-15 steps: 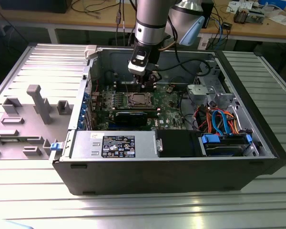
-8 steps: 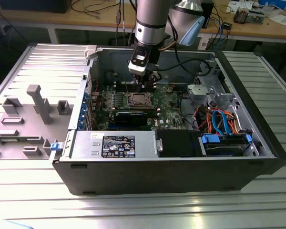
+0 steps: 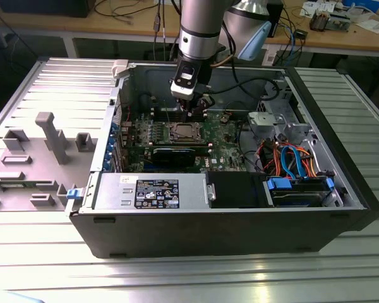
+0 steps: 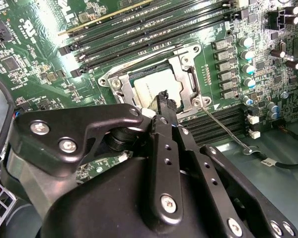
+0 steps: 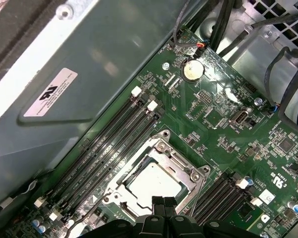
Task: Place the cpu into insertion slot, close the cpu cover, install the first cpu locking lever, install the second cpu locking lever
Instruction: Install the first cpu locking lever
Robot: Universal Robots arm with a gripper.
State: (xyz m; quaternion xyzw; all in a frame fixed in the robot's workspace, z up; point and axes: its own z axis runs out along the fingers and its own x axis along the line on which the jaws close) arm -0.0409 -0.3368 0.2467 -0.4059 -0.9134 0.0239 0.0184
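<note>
Inside the open computer case, the cpu (image 5: 151, 181) lies flat in the insertion slot (image 3: 181, 132) on the green board; its silvery top also shows in the second wrist view (image 4: 154, 89). The cpu cover (image 5: 186, 171) is down around it as a metal frame (image 4: 188, 82). A thin wire locking lever (image 4: 223, 126) runs from the socket's corner out over the neighbouring memory slots. My gripper (image 5: 164, 202) hangs just above the socket's edge, fingertips (image 4: 165, 99) pressed together with nothing between them. From the exterior view the gripper (image 3: 188, 113) sits right behind the socket.
Long memory slots (image 5: 109, 144) flank the socket on both sides. A long black card (image 3: 174, 155) lies in front of it, and the power supply (image 3: 153, 191) fills the case's front. Orange and blue cables (image 3: 290, 158) and a drive cage crowd the exterior view's right. The case wall (image 5: 89, 74) is close.
</note>
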